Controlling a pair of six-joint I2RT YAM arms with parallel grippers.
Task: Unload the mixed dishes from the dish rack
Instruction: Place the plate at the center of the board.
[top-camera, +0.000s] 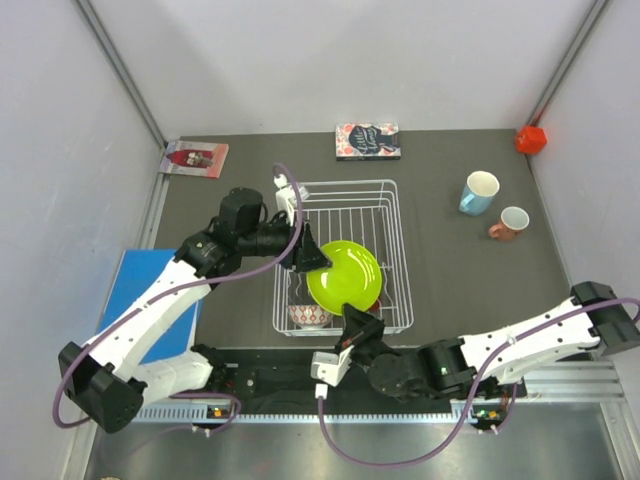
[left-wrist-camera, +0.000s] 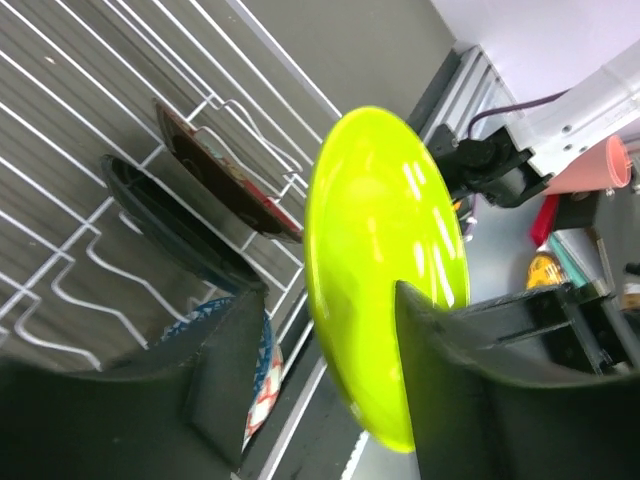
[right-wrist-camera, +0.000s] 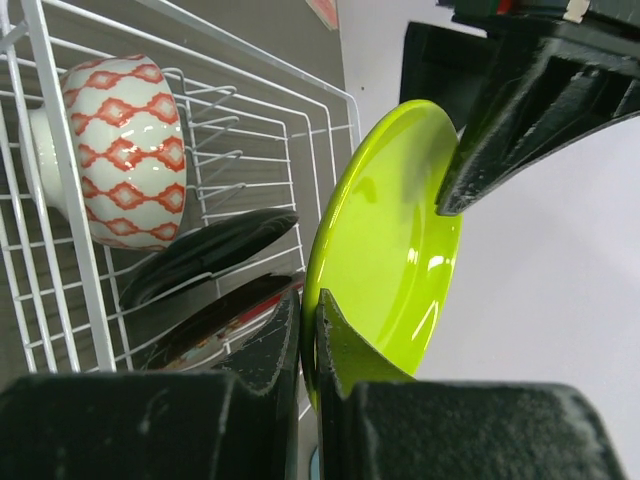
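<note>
The white wire dish rack (top-camera: 340, 184) stands mid-table. The lime-green plate (top-camera: 343, 275) is held up nearly flat over its near middle part. My right gripper (top-camera: 358, 325) is shut on the plate's near rim; in the right wrist view its fingers (right-wrist-camera: 308, 300) pinch the rim (right-wrist-camera: 385, 240). My left gripper (top-camera: 305, 255) is open and straddles the plate's far-left rim (left-wrist-camera: 385, 260), with a gap on one side. The black plate (right-wrist-camera: 215, 255), red floral plate (right-wrist-camera: 215, 325) and patterned bowl (top-camera: 310, 316) sit in the rack. The light-blue mug (top-camera: 479, 192) and salmon-pink mug (top-camera: 510, 222) stand on the table at the right.
Two flat books lie at the back, one in the middle (top-camera: 367, 141) and one at the left (top-camera: 195, 158). A small red cube (top-camera: 531, 139) sits in the back right corner. A blue board (top-camera: 150, 290) lies left of the rack, under my left arm.
</note>
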